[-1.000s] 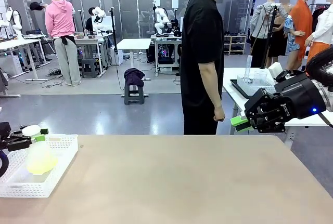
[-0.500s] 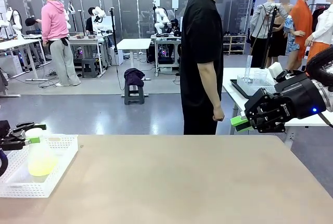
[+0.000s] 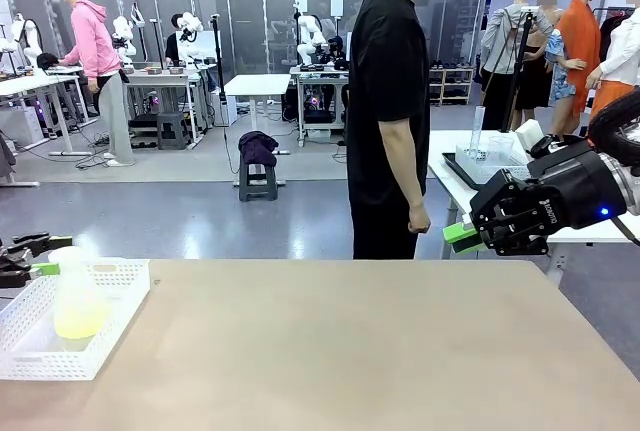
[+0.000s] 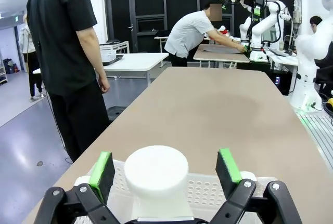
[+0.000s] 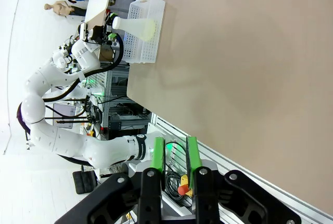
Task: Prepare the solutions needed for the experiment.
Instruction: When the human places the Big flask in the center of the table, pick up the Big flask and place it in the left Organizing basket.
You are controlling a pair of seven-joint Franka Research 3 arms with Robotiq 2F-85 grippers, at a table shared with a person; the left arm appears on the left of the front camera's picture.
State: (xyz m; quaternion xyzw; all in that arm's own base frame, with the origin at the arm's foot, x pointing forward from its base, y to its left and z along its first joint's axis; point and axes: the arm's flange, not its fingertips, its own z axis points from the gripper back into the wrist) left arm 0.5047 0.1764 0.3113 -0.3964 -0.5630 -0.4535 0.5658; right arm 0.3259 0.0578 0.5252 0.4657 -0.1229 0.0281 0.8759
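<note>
My left gripper (image 4: 165, 168) stands wide open around the capped flask (image 3: 77, 301), released upright in the white basket (image 3: 118, 289) so the solutions (image 3: 78, 324) stay level.

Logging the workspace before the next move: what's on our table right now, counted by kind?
Flask with yellow-green liquid: 1
White cap on the flask: 1
White basket: 1
Total: 3
The flask stands in the basket at the table's left end, with the left gripper open around its neck.
</note>
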